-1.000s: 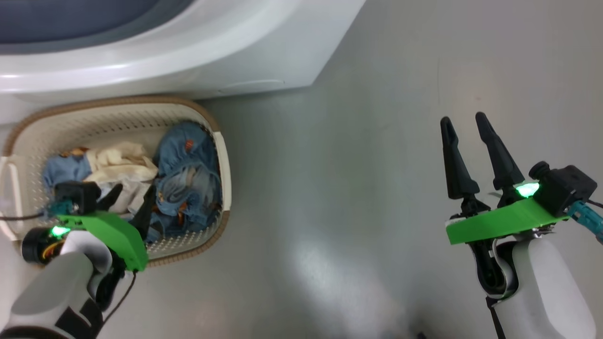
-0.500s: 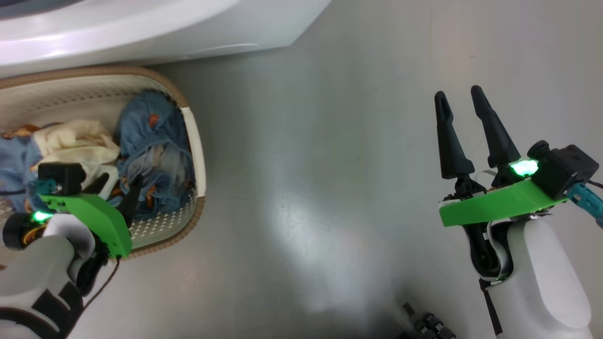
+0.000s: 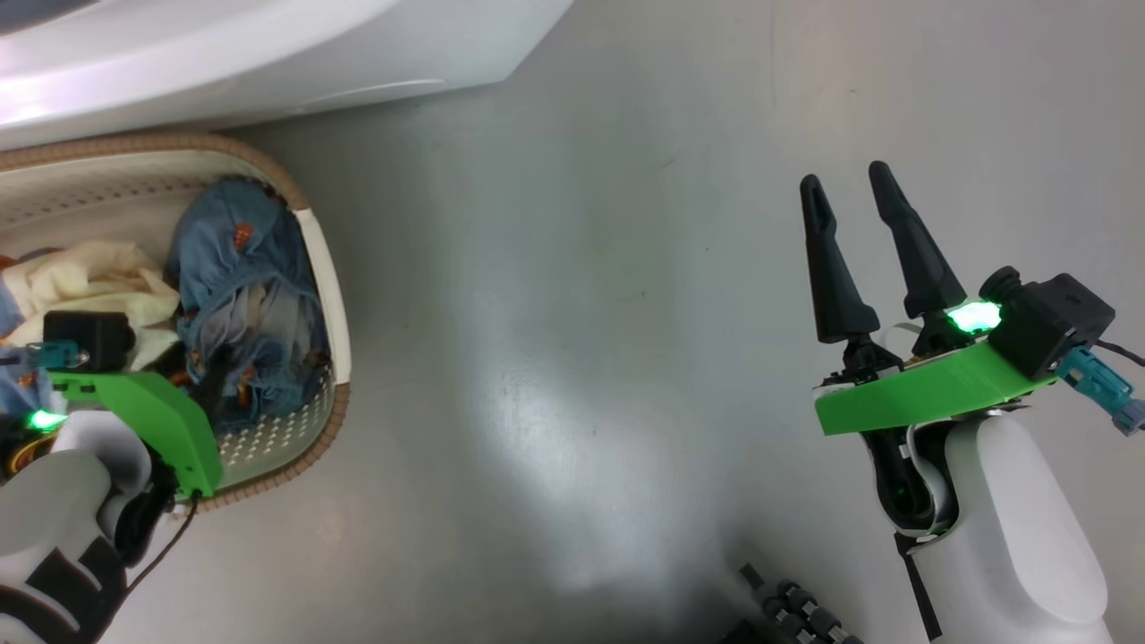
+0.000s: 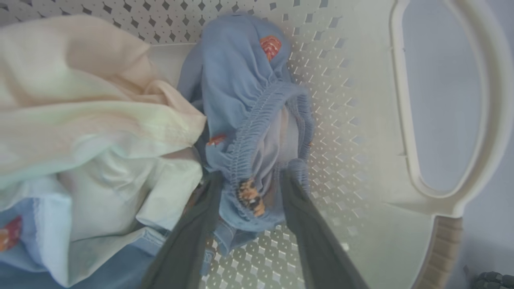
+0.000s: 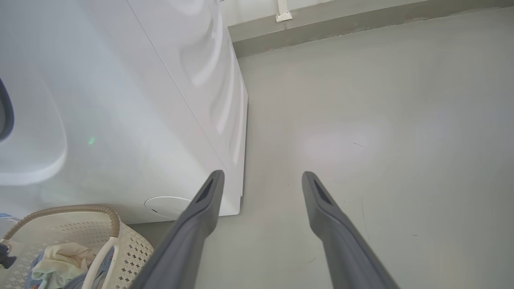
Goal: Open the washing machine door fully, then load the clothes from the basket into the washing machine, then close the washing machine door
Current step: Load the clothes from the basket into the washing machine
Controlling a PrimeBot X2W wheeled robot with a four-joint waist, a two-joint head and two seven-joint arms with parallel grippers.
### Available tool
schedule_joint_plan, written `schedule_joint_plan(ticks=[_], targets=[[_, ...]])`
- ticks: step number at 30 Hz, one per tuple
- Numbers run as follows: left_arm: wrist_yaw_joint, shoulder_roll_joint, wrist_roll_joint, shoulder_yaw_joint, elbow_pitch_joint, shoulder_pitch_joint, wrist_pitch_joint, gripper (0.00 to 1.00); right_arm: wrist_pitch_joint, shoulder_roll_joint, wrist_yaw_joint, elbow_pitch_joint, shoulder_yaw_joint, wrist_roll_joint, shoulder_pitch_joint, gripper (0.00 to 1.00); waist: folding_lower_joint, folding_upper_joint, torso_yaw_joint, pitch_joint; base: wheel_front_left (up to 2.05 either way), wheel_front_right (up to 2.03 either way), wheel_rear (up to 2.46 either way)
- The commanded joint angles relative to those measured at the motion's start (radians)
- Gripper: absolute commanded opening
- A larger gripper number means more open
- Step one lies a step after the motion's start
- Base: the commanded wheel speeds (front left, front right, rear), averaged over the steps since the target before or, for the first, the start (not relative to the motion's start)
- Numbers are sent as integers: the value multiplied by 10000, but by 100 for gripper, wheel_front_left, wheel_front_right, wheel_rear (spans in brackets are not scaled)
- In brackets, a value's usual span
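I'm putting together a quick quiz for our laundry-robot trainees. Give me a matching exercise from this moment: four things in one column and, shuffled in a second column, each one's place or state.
Things:
1. blue printed garment
2. cream piece
3. right claw
4. basket

Places or states:
A. on the floor, in front of the washing machine
B. open, above bare floor
C. straddled by the left claw
D. heaped beside the blue printed garment, outside that claw

Pairs: 1-C; 2-D; 3-B; 4-A
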Motion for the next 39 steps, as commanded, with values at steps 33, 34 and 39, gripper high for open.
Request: schedule_joint_plan(ticks=[33,34,39], targets=[[-15,49,1010,2747,-908,1592,-711,0,-48,-334,16,555,-354,15,1545,100,0,0,1427,-3805,0,0,0],[-15,41,1244,3064,-1011,1739,-711,0,-48,-372,16,578,-374,27,1621,100,0,0,1473,-3963,0,0,0],[-15,-63,2503,4651,-1631,2563,-711,0,-48,-552,16,676,-473,86,2052,100,0,0,1658,-4703,0,0,0]])
